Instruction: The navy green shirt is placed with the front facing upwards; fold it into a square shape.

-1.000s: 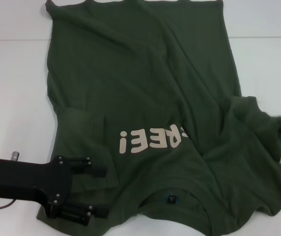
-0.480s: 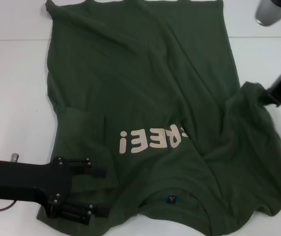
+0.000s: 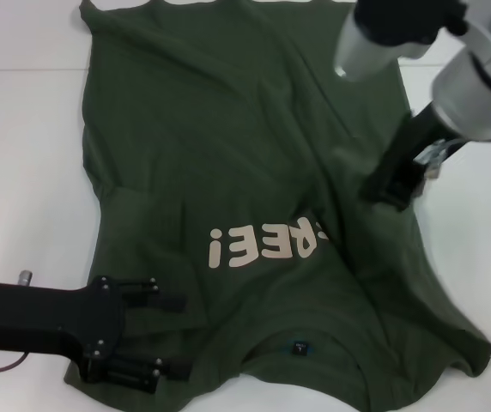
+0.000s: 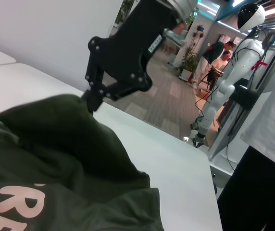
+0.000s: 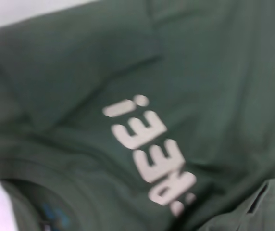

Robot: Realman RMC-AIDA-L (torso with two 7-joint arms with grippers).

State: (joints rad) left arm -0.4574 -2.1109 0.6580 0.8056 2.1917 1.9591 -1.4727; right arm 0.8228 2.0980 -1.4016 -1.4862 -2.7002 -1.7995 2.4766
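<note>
The navy green shirt (image 3: 228, 146) lies face up on the white table, its collar and dark neck label (image 3: 299, 348) nearest me and its beige lettering (image 3: 267, 245) at mid chest. My right gripper (image 3: 384, 190) is shut on the shirt's right sleeve side and holds that fabric raised over the shirt's right half. The left wrist view shows it pinching a peak of cloth (image 4: 90, 100). My left gripper (image 3: 172, 336) is open, well above the shirt's left sleeve at the near left corner. The right wrist view shows the lettering (image 5: 152, 154) from above.
The white table (image 3: 22, 172) extends to the left and right of the shirt, and the shirt's hem reaches its far edge. Beyond the table, the left wrist view shows a white humanoid robot (image 4: 233, 77) and an open floor.
My right gripper has risen and moved inward over the shirt, drawing the right sleeve side up and toward the middle. The left arm has not moved.
</note>
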